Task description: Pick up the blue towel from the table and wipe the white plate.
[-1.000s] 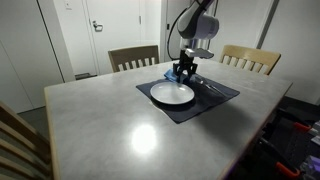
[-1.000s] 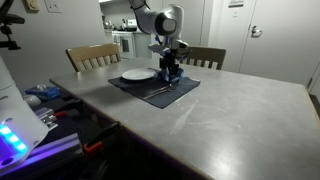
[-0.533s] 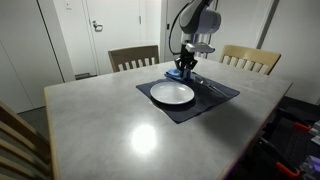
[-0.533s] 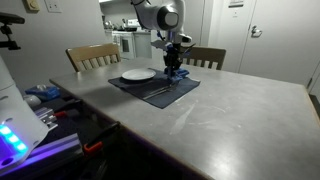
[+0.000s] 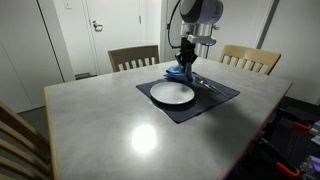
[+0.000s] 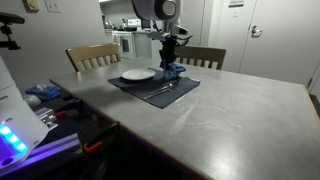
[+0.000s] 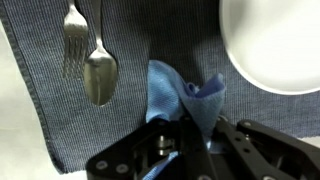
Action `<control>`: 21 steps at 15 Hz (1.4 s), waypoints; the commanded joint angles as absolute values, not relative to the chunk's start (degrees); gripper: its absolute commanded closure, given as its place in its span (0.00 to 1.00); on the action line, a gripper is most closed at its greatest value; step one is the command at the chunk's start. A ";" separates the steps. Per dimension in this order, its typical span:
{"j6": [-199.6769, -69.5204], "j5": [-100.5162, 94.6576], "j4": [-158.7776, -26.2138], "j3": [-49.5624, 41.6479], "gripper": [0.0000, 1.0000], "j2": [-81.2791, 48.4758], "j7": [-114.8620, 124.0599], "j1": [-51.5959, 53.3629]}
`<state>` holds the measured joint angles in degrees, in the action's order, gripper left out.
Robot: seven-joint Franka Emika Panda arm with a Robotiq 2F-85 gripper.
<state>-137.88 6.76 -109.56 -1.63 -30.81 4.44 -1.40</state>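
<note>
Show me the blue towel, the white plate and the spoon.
blue towel point(image 7: 185, 100), wrist view, its bunched upper fold.
white plate point(image 7: 275, 40), wrist view, its bare inner surface.
spoon point(image 7: 100, 75), wrist view, its bowl.

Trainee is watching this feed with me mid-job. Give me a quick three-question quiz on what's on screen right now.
1. True or false: the blue towel lies flat on the white plate.
2. In the wrist view, which cutlery lies on the placemat? A) a fork and a spoon; B) two knives; C) chopsticks.
3. Fill in: the fingers of the gripper are shut on the ____.

Key: 1. False; the towel is bunched in the fingers, beside the plate. 2. A. 3. blue towel.
</note>
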 commanded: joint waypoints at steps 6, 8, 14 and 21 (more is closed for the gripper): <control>-132.59 5.64 -125.51 1.35 0.98 -14.21 -0.67 0.15; -131.70 6.40 -126.71 2.80 0.98 -13.19 -3.89 0.48; -133.57 8.44 -127.38 5.59 0.98 -13.77 -8.40 1.70; -135.68 9.61 -125.36 5.90 0.98 -19.18 -10.33 2.20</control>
<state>-133.50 10.69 -126.38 5.90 -16.18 -9.70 1.97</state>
